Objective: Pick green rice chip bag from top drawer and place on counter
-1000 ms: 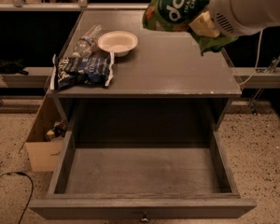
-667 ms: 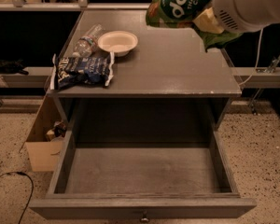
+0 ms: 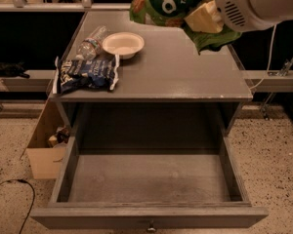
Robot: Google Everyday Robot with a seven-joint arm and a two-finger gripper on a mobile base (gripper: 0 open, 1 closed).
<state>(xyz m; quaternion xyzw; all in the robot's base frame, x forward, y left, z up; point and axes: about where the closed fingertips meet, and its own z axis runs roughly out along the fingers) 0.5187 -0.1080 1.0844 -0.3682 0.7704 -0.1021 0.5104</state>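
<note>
Counter point(image 3: 185, 72): flat matte grey cabinet top, edges a bit worn, right half bare. Top drawer point(image 3: 151, 177) stood pulled fully out below it: shallow grey wooden box, plain dusty bottom, nothing in it, small knob at the front.

White rounded arm point(image 3: 263, 4) came in from the upper right. Over the last second it had carried its load a little up and to the left, so the bag hung more over the back middle of the counter than over its right edge. Judged: pick done, drawer cleared, carry nearly finished; only lowering and release left.

Green rice chip bag point(image 3: 168, 1): crinkly, glossy light-green film, dark round logo with white letters, crumpled where held, in the air above the counter and not touching it. Gripper point(image 3: 203, 19) at the bag's right end, pale yellowish fingers clamped on the crumpled film.

On the counter's left: dark blue-and-white snack bag point(image 3: 85, 74) lying flat at the front left corner, round shallow white bowl point(image 3: 123, 44), clear plastic bottle point(image 3: 90, 42) on its side just beside the bowl. All well apart from the held bag.
</note>
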